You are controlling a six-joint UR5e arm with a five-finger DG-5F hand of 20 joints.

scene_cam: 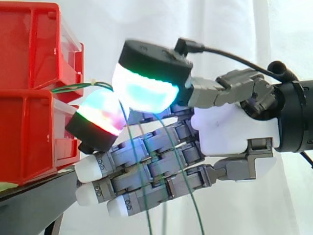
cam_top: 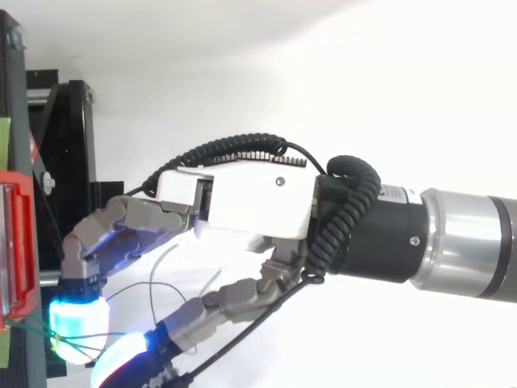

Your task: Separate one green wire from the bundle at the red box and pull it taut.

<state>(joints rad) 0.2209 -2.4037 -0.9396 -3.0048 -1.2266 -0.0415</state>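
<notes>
We judge the hand's (scene_cam: 225, 132) fingers (scene_cam: 100, 113), pinching one green wire (scene_cam: 73, 87) by the red box (scene_cam: 29, 127), may drag the hanging strands (scene_cam: 192, 196) along too.

Layout, side view:
- Upper bin (scene_cam: 29, 44): stacked on the lower bin (scene_cam: 27, 137), at far left.
- Lower bin: on the stand (scene_cam: 29, 203), at bottom left.
- Hand (scene_cam: 230, 132): enters from the right, level with the seam between the bins, fingers reaching left.
- Fingertips (scene_cam: 98, 117): two meet just right of the bins.
- Wire (scene_cam: 73, 88): runs from that seam rightward and is nipped between those two fingertips.
- Loose wires (scene_cam: 144, 196): hang in front of the lower fingers.
- Curtain (scene_cam: 234, 24): behind everything.
</notes>
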